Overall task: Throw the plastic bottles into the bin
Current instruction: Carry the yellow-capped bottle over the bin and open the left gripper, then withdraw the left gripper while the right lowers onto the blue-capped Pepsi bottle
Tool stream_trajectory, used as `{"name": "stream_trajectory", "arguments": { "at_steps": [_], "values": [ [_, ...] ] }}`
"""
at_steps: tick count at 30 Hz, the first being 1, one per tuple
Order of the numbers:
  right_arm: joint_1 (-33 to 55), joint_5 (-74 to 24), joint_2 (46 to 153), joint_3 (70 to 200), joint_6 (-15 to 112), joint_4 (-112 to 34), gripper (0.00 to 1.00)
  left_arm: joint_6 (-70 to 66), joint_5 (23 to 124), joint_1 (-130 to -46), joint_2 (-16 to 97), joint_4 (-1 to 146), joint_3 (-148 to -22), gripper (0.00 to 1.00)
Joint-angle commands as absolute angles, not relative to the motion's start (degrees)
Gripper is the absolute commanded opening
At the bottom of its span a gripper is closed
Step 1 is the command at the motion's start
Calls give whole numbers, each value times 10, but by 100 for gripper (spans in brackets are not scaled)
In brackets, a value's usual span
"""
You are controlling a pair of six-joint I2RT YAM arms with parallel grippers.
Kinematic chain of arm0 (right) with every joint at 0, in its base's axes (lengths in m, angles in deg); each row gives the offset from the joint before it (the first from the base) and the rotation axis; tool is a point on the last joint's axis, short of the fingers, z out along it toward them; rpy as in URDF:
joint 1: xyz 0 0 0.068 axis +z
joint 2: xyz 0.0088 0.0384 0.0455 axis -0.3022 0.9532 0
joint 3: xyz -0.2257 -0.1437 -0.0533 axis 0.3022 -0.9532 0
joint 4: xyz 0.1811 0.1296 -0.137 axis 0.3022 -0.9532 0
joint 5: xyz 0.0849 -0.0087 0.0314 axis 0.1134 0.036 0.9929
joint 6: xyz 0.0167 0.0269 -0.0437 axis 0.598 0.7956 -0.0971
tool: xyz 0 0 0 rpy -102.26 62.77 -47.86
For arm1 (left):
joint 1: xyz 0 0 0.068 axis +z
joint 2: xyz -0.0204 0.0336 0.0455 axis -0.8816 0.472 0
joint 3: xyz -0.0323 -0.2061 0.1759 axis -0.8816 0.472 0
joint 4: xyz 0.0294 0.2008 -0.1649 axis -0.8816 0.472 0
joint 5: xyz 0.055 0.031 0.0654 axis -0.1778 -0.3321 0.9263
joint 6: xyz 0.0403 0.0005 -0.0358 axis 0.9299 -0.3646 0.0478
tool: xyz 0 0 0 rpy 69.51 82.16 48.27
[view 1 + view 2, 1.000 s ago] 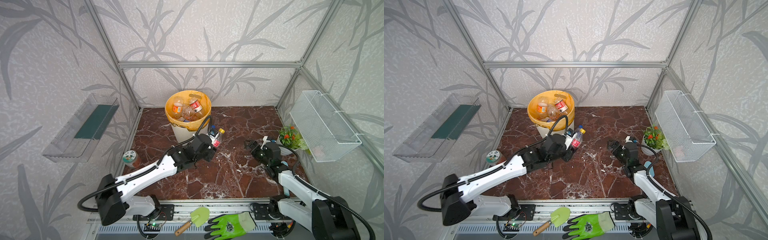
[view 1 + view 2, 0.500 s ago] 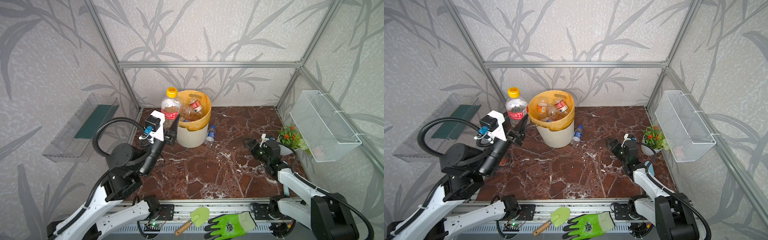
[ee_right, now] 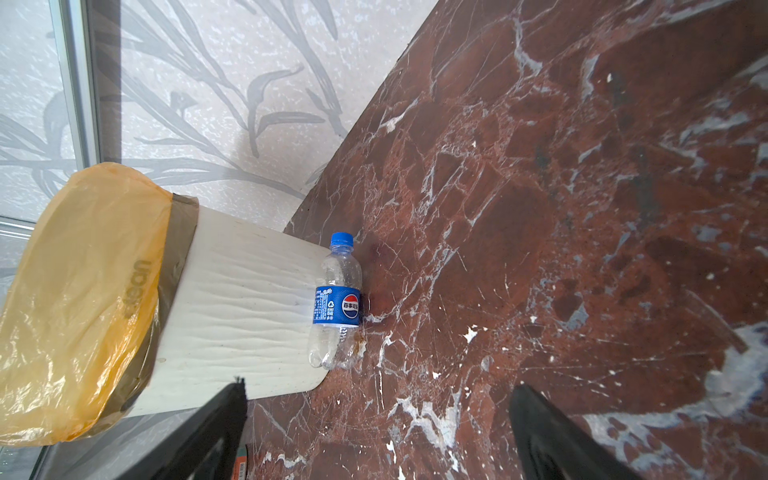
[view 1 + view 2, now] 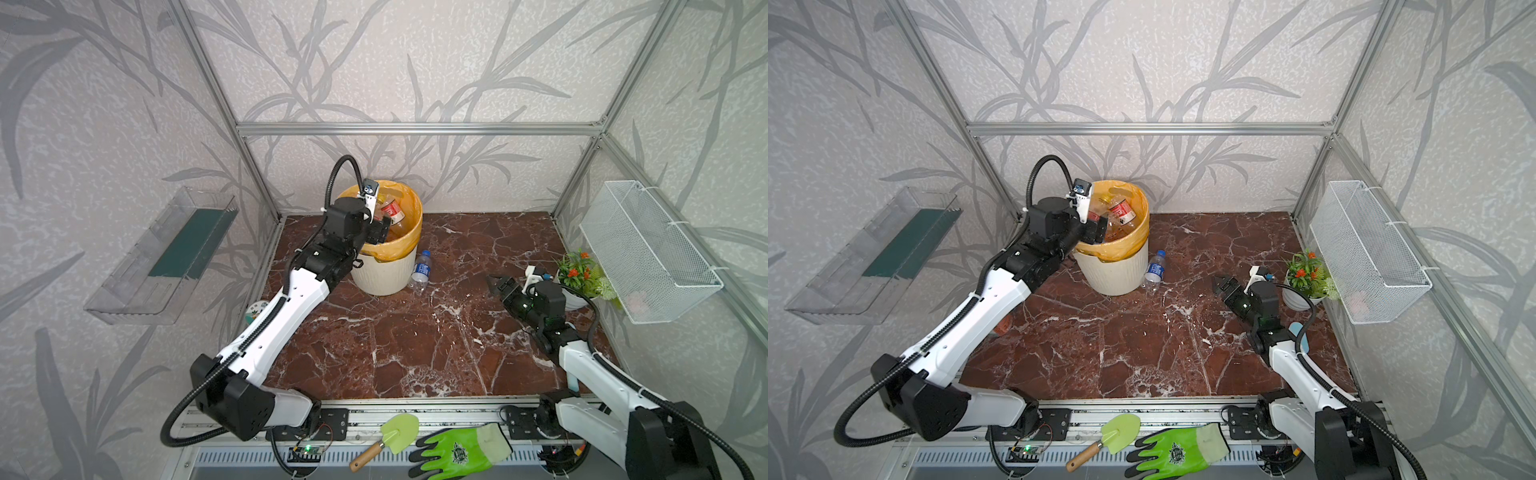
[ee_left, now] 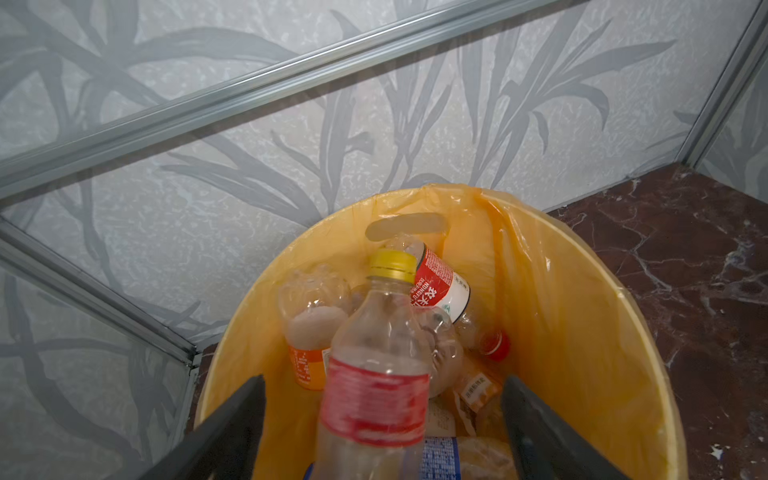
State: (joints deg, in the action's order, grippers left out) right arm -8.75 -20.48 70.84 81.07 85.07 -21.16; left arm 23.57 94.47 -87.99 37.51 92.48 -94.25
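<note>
The left end effector (image 5: 383, 378) is released: both fingers (image 5: 232, 415) stand wide over the mouth of the bin (image 5: 602, 332), with a gap on each side of the yellow-capped bottle (image 5: 386, 316) between them. That bottle looks blurred and unheld, neck pointing toward 12 o'clock, above the other bottles piled inside the yellow liner.

To do the drop well, I would keep the fingers spread and steady above the opening until the bottle settles. Then lift straight up before swinging away, so neither finger snags the liner or nudges the rim.

On the desk (image 4: 415, 340), a blue-labelled bottle (image 4: 422, 268) lies against the bin's base at about 3 o'clock. The right end effector (image 3: 378, 385), also released and empty, faces it from about 4 o'clock, well apart.
</note>
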Motion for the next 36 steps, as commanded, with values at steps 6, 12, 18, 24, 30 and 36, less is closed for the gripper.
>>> {"name": "stream_trajectory", "arguments": {
  "at_steps": [6, 12, 18, 24, 30, 36],
  "values": [
    [-88, -215, 707, 843, 832, -238, 98, 287, 931, -881, 217, 887, -896, 99],
    [-77, -203, 754, 879, 819, -244, 97, 271, 936, -881, 165, 892, -853, 99],
    [-41, -206, 805, 903, 815, -231, 96, 210, 973, -881, 105, 896, -773, 99],
    [1, -192, 903, 953, 807, -214, 92, 145, 1058, -881, -10, 888, -662, 99],
    [45, -166, 1041, 1051, 800, -220, 89, 70, 1148, -880, -93, 948, -588, 99],
    [69, -137, 1141, 1141, 785, -250, 86, -22, 1201, -879, -136, 1024, -530, 99]
  ]
}}
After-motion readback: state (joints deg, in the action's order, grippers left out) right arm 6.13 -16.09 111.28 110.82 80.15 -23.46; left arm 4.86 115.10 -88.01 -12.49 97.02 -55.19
